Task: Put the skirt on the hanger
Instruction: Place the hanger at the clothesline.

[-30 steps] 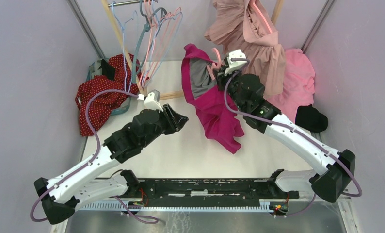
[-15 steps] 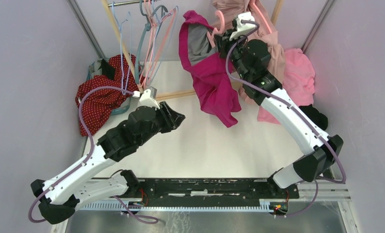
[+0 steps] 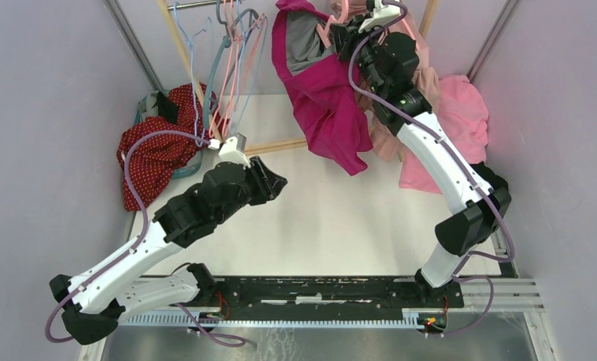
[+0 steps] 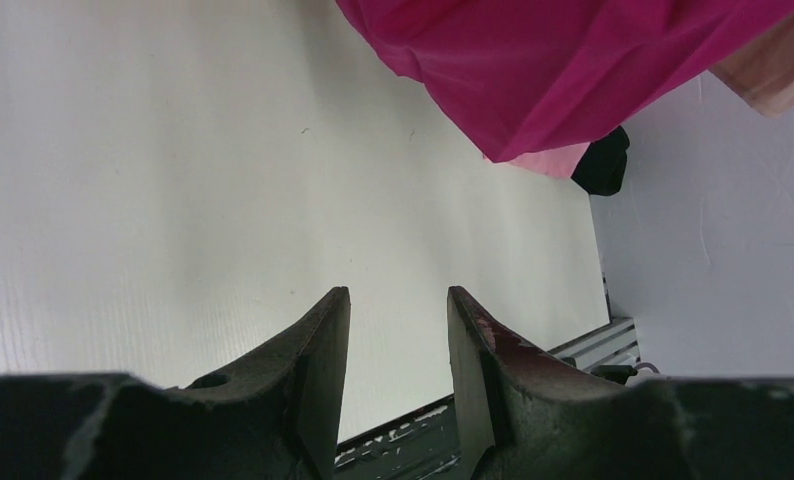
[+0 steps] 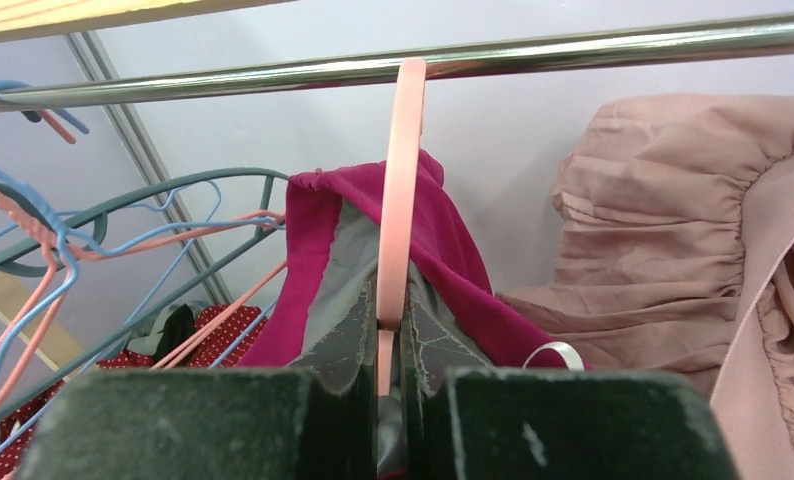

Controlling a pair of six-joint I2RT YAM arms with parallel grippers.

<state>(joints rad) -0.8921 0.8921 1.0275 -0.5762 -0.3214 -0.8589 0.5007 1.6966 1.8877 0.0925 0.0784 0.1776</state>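
Observation:
The magenta skirt (image 3: pixel 322 98) with grey lining hangs on a pink hanger (image 5: pixel 398 190). The hanger's hook is still in front of the metal rail (image 5: pixel 573 52) at the back. My right gripper (image 5: pixel 391 325) is shut on the hanger's neck, high at the rail; it also shows in the top view (image 3: pixel 348 30). The skirt's lower edge shows in the left wrist view (image 4: pixel 563 70). My left gripper (image 4: pixel 398 330) is open and empty, hovering over the white table (image 3: pixel 318 218), also seen in the top view (image 3: pixel 277 180).
Several empty hangers (image 3: pixel 231 53) in blue, teal and pink hang on the rail at left. A dusty-pink garment (image 5: pixel 673 230) hangs right of the skirt. A red dotted cloth (image 3: pixel 156 147) lies at the left, pink (image 3: pixel 461 120) and black (image 3: pixel 491 177) clothes at the right.
My right arm has lifted the hanger with the skirt up and back to the rail. My left arm has shifted only slightly.

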